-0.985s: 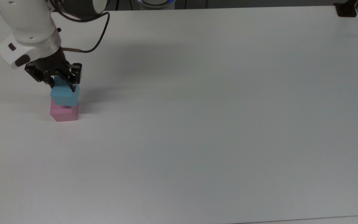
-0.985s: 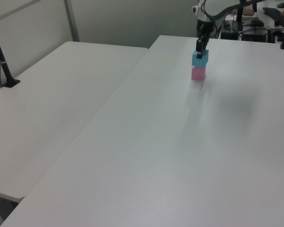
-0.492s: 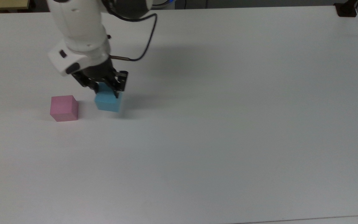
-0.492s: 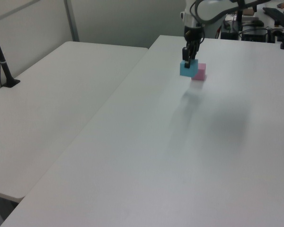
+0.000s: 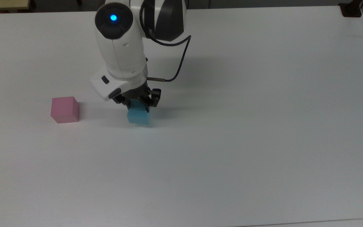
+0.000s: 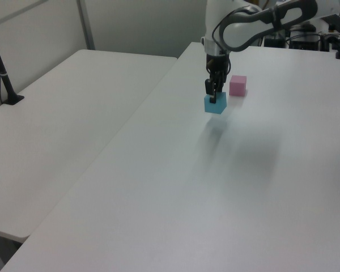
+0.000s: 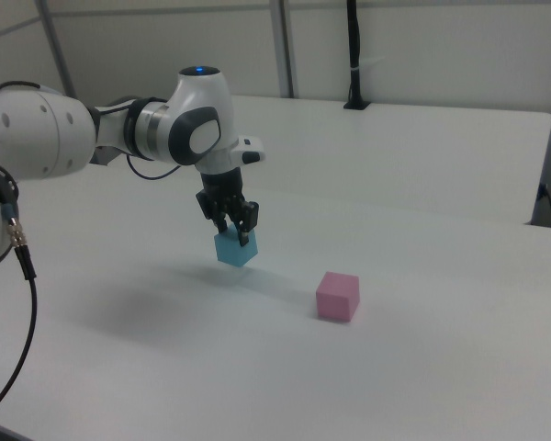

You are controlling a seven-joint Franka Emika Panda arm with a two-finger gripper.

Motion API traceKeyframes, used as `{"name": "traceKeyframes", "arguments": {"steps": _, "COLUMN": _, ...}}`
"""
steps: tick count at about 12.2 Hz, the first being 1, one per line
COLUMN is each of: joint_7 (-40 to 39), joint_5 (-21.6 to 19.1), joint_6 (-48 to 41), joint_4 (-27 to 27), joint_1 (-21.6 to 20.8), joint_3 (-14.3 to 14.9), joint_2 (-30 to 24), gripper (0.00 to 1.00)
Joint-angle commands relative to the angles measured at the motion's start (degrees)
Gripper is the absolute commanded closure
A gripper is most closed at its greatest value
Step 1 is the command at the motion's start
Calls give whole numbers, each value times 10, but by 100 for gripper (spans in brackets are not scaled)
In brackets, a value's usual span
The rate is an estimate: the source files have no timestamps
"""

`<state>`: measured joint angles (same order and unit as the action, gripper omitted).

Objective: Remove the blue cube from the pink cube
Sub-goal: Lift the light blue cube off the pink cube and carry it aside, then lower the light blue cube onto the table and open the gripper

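The blue cube [image 5: 138,117] [image 6: 215,105] [image 7: 235,248] is held from above by my gripper [image 5: 138,107] [image 6: 213,95] [image 7: 234,231], which is shut on it. It hangs clear of the white table [image 5: 232,126], a little way above it. The pink cube [image 5: 65,109] [image 6: 237,85] [image 7: 337,295] stands alone on the table, about two cube widths from the blue one, at the top view's left and the right view's right.
A black post base [image 5: 351,9] sits at the table's far corner in the top view's upper right. A second white table [image 6: 62,124] adjoins on the left view's left, with a black pole [image 6: 3,73] on it.
My gripper has carried the blue cube off the pink cube, rightward in the top view and down toward the table. The pink cube has stayed in place.
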<state>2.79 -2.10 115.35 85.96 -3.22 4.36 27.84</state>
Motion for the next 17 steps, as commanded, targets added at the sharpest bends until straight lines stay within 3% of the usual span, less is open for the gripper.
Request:
{"name": "traceKeyframes", "arguments": {"steps": 1, "joint_7": 25, "joint_5": 9, "joint_6": 14, "joint_4": -26, "joint_1": -12, "joint_3": -8, "joint_2": 34, "gripper": 59}}
{"name": "traceKeyframes", "arguments": {"steps": 8, "joint_7": 49, "joint_5": 35, "joint_6": 95, "joint_4": -42, "joint_1": -16, "joint_3": -8, "joint_2": 80, "gripper": 58}}
{"name": "traceKeyframes", "arguments": {"steps": 9, "joint_7": 49, "joint_5": 39, "joint_6": 95, "joint_4": -41, "joint_1": -17, "joint_3": -8, "joint_2": 82, "gripper": 51}}
{"name": "traceKeyframes", "arguments": {"steps": 10, "joint_7": 49, "joint_5": 39, "joint_6": 95, "joint_4": -41, "joint_1": -17, "joint_3": -8, "joint_2": 82, "gripper": 16}}
{"name": "traceKeyframes", "arguments": {"steps": 11, "joint_7": 49, "joint_5": 41, "joint_6": 95, "joint_4": -40, "joint_1": -17, "joint_3": -8, "joint_2": 81, "gripper": 0}}
{"name": "traceKeyframes", "arguments": {"steps": 15, "joint_7": 49, "joint_5": 45, "joint_6": 90, "joint_4": -40, "joint_1": -14, "joint_3": -8, "joint_2": 71, "gripper": 0}}
{"name": "traceKeyframes", "arguments": {"steps": 17, "joint_7": 49, "joint_5": 38, "joint_6": 88, "joint_4": -40, "joint_1": -11, "joint_3": -8, "joint_2": 41, "gripper": 0}}
